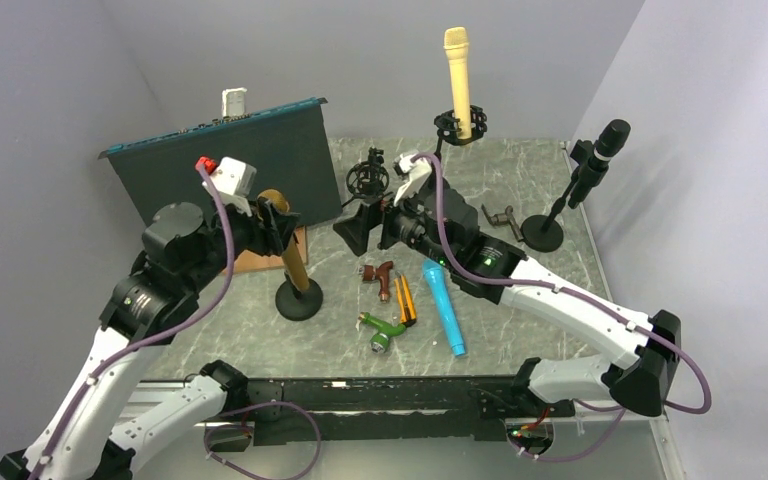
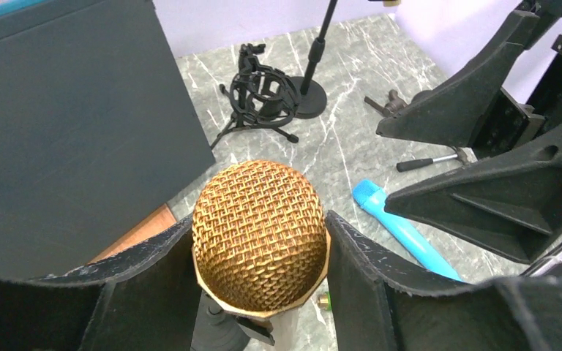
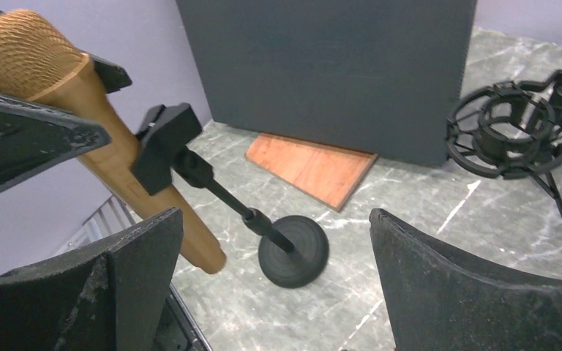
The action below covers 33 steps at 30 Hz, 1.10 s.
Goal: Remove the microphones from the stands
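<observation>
Dark upright panel [image 1: 240, 160], marbled tabletop [image 1: 520, 190], right gripper [image 1: 362, 225] empty with jaws spread wide, left gripper [image 2: 260, 234] straddling the gold microphone [image 3: 110, 161] at its mesh head, grip or slight gap impossible to tell, microphone tilted in the clip of its round-based desk stand [image 3: 293, 252].

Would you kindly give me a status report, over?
Left gripper straddling gold microphone head, grip unclear. Right gripper open, empty. Microphone tilted, seated in stand clip. No obstruction seen.
</observation>
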{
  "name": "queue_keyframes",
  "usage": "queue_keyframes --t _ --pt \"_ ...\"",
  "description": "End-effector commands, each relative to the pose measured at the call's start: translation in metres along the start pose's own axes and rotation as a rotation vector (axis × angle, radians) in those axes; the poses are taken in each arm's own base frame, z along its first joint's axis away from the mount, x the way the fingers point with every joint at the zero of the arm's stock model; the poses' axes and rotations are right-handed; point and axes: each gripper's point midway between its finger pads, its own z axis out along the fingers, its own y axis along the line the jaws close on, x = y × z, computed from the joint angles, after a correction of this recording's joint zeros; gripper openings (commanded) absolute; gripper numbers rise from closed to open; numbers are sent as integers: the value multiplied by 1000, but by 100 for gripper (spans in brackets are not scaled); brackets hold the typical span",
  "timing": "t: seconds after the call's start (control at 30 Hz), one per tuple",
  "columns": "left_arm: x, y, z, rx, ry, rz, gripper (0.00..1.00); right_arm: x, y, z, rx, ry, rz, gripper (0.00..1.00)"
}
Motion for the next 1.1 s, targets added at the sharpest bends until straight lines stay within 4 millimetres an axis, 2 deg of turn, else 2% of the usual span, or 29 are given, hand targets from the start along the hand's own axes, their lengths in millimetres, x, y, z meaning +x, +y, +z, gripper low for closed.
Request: queue_keyframes --t 0.0,0.17,0.33,0.4,0.5,0.67,0.73,0.87,0.97,1.0,1.07 --pt "-24 9 -23 -63 -84 3 62 -24 21 3 25 -53 -16 100" --pt "-37 23 -54 -144 -162 -5 62 -28 44 10 31 -62 -46 100" --pt "-55 40 -100 -239 -297 -25 59 -34 75 18 -1 -74 -83 100" --pt "-57 46 -115 -270 -335 -35 60 -37 90 21 -25 -82 -91 100" --pt "-56 50 -126 -286 -355 -41 61 -36 106 29 -42 -82 -103 100" --pt "-41 57 -126 -324 -312 -52 61 -41 120 47 50 -87 -138 100" --pt "-33 60 -122 -336 -283 -53 61 -39 121 54 124 -81 -162 92" --pt "-15 66 -115 -370 -235 -78 60 -32 105 70 307 -68 -210 80" --pt "-4 66 -110 -366 -213 -95 59 -30 100 80 366 -60 -241 75" --pt "-1 66 -109 -362 -207 -99 59 -29 101 83 369 -56 -250 70" --pt "5 66 -107 -361 -198 -102 60 -28 103 86 356 -55 -271 55"
